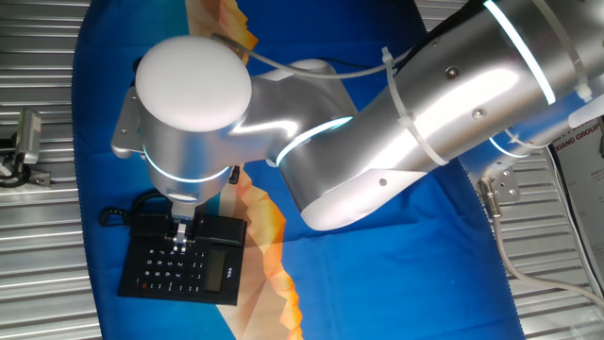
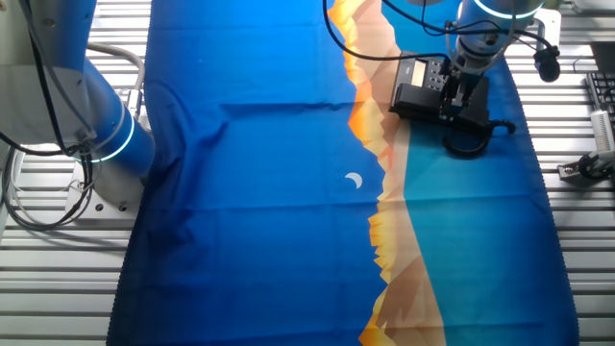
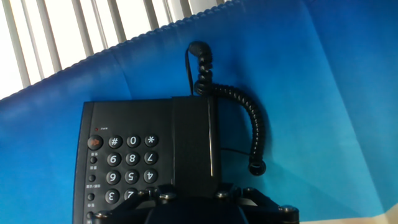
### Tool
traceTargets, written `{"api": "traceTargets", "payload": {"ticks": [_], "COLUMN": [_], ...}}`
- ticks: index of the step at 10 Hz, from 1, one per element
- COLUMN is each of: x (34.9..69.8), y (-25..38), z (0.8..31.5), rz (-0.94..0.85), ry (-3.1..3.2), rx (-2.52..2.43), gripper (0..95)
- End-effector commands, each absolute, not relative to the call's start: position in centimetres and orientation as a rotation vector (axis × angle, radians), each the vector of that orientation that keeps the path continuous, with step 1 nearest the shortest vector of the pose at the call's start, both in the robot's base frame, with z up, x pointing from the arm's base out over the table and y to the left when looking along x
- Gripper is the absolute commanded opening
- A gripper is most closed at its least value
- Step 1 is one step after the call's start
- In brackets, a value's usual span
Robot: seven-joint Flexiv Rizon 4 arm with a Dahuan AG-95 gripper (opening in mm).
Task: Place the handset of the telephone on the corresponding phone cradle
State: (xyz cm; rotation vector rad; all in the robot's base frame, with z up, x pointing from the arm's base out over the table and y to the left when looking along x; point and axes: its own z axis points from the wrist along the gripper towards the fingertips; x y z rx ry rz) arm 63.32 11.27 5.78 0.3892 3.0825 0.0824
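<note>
Handset lies along the side of the telephone base, beside the numbered keys — a long black bar that in the hand view appears to sit in or directly over the phone cradle, its long axis parallel to the base's long edge. The coiled cord leaves the far end of the base, arcs outward over the blue cloth and curls back beside the handset.

The gripper stands right above the base, pointing straight down. In one fixed view its tips meet the phone's top near the keypad; in the other fixed view they come down on the cradle side of the base. From the hand view, the handset runs straight away from the jaws, so its long axis is crosswise to the closing direction and the jaws straddle its middle.

Whether the jaws are clamped on the handset or parted just clear of it I cannot tell — the fingertips are cropped at the bottom of the hand view and too small in both fixed views.

My judgement: the handset is at, or nearly at, its seat, so what remains turns on keeping that bar aligned with the recess along the base, then releasing and lifting away.
</note>
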Motion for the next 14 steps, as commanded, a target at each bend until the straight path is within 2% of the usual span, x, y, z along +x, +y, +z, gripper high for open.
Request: {"api": "traceTargets", "payload": {"ticks": [1,14], "x": [63.27,62.93], "y": [11.2,10.77], "z": [5.85,5.72], "rz": [0.065,0.065], "ry": [3.082,3.065], "rx": [0.39,0.398], "gripper": [0.0,0.0]}}
